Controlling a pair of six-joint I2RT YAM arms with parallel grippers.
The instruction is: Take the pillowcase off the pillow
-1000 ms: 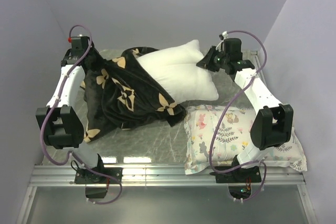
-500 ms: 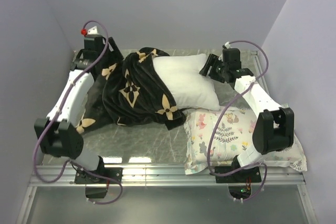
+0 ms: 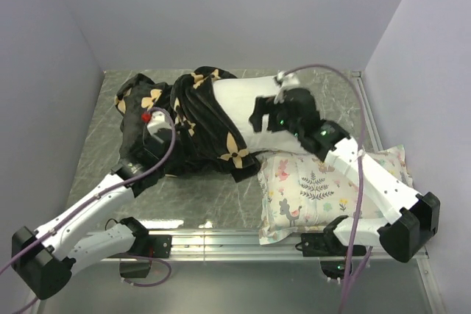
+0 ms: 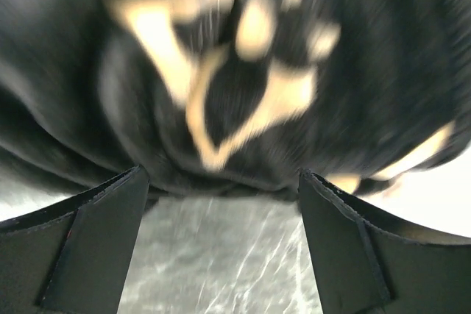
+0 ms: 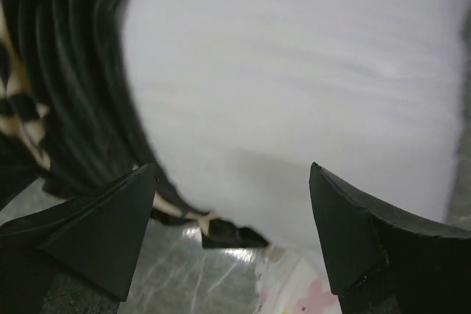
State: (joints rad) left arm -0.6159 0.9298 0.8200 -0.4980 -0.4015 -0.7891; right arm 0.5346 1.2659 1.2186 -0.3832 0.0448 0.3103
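The black pillowcase with tan flower motifs lies bunched over the left half of the white pillow, whose right half is bare. My left gripper hovers at the pillowcase's near left edge. In the left wrist view that gripper is open, with only folds of the pillowcase ahead of it and nothing between its fingers. My right gripper hangs over the pillow's bare part. In its wrist view it is open above the pillow, empty, with the pillowcase's gathered rim to its left.
A floral-print pillow lies at the front right, its corner under the white pillow's near edge. Grey walls close in the marbled table on the left, back and right. A metal rail runs along the front.
Both grippers have opened and let go. Both arms have swung from the back corners toward the middle and front. Pillow and pillowcase have dropped onto the table.
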